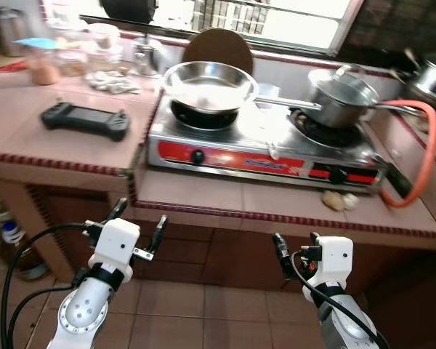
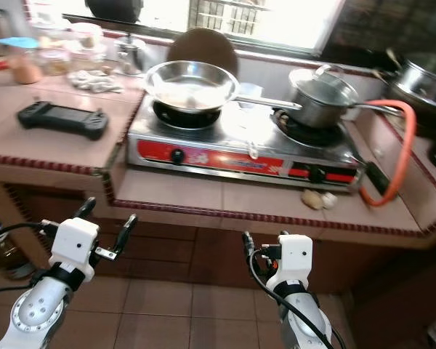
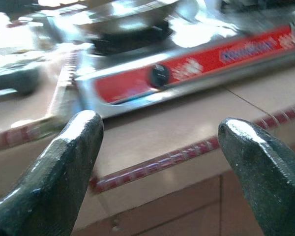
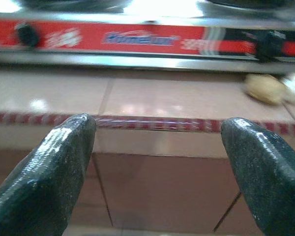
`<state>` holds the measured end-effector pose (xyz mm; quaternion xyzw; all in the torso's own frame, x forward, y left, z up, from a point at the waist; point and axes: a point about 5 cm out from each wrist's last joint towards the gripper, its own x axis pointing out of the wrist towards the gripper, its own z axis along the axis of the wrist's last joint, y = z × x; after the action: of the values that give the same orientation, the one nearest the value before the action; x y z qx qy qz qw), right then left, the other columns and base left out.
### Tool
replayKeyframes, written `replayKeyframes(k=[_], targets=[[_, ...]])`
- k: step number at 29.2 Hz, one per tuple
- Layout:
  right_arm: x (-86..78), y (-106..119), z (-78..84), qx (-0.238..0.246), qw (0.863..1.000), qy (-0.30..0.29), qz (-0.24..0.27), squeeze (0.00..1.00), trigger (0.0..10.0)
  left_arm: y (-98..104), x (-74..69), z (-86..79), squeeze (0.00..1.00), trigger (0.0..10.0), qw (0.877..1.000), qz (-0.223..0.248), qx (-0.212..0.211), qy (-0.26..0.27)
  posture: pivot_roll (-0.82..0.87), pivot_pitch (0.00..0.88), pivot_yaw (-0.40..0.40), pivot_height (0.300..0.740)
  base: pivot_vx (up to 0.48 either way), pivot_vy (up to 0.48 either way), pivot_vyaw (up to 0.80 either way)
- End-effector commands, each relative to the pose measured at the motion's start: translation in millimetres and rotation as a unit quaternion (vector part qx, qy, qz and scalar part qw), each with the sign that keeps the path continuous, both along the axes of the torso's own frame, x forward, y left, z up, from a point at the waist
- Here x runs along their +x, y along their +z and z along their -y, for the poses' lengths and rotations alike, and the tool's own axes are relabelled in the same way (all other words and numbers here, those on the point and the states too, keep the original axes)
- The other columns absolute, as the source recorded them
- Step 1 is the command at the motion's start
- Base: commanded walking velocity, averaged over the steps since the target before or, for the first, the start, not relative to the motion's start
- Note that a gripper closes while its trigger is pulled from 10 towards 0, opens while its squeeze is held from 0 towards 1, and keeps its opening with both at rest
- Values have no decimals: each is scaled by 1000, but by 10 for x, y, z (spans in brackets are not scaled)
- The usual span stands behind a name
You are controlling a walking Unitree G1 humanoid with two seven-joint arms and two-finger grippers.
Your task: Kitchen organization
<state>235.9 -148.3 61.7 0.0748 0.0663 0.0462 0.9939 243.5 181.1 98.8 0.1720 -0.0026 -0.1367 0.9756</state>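
Note:
A steel two-burner stove [image 1: 261,149] with a red front panel sits on the tiled counter [image 1: 225,198]. An empty steel frying pan [image 1: 209,86] rests on its left burner and a lidded steel pot [image 1: 345,94] on the right one. My left gripper [image 1: 139,222] hangs open just in front of the counter's front edge, left of the stove, with nothing between its fingers [image 3: 64,162]. My right gripper [image 1: 296,251] is open too, in front of the counter facing the stove's right half. Small pale lumps [image 4: 265,87], maybe garlic, lie on the counter ahead of it.
A black handheld game controller [image 1: 86,120] lies on the raised counter at left. Jars, a kettle [image 1: 9,30] and a round board [image 1: 218,47] stand along the back. An orange gas hose [image 1: 421,160] loops at the right. A bottle [image 1: 14,243] stands on the floor at left.

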Motion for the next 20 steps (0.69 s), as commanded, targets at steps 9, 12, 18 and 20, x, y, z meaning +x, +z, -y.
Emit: replayKeyframes(k=[9,12,18,20], targets=[[-89,-92,70,17,995,-93,7,0,10000,128,319,160,0,10000,993,-2,57,-103,238,0,127,740,0,0,0],[-102,-81,91,13,994,-108,14,0,10000,138,376,212,0,10000,992,-3,52,-115,228,0,130,740,0,0,0],[-221,-104,295,-30,989,-144,7,0,10000,-78,407,530,0,10000,989,-22,23,-146,105,0,8,740,0,0,0],[-235,-125,343,-27,988,-151,0,0,10000,-120,420,575,0,10000,988,-35,4,-152,100,0,-3,740,0,0,0]])
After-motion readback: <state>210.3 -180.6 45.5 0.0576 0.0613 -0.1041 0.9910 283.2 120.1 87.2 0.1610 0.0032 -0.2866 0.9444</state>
